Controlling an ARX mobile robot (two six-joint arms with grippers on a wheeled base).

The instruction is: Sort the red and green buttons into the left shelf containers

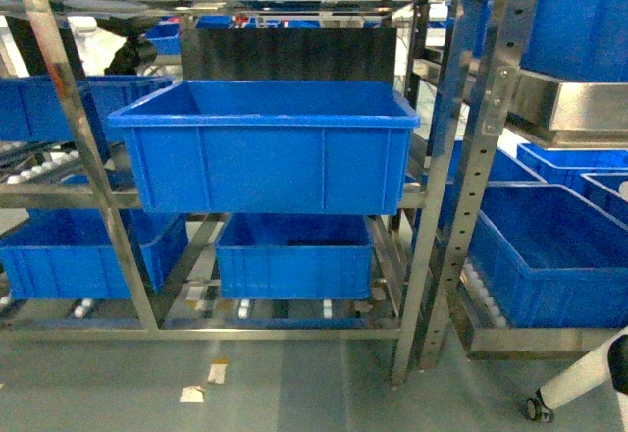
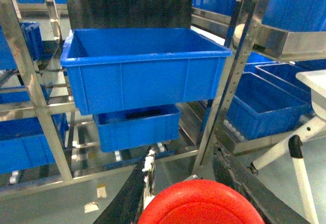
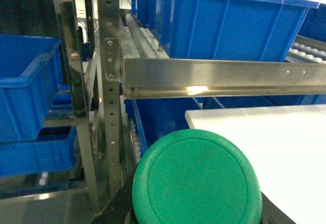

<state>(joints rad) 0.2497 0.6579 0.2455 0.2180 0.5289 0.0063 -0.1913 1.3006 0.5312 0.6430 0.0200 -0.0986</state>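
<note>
The red button fills the bottom of the left wrist view, its wide cap facing the camera, so it sits in the left gripper; the two dark fingers show on either side behind the cap, with only their lower parts hidden by it. The jaws appear to pinch the button's body, though the contact is out of sight. The green button sits the same way at the bottom of the right wrist view, apparently pinched by the right gripper, whose jaws are mostly hidden.

Ahead of the red button stands the upper bin on the left shelf, with a lower bin under it. Neither gripper shows in the head view, so both are well short of the shelf.

To do this step well, carry the red button up and forward over the upper bin's near rim, staying between the steel posts, and release only once the cap is past the rim. Keep the right arm back near the white surface meanwhile.
</note>
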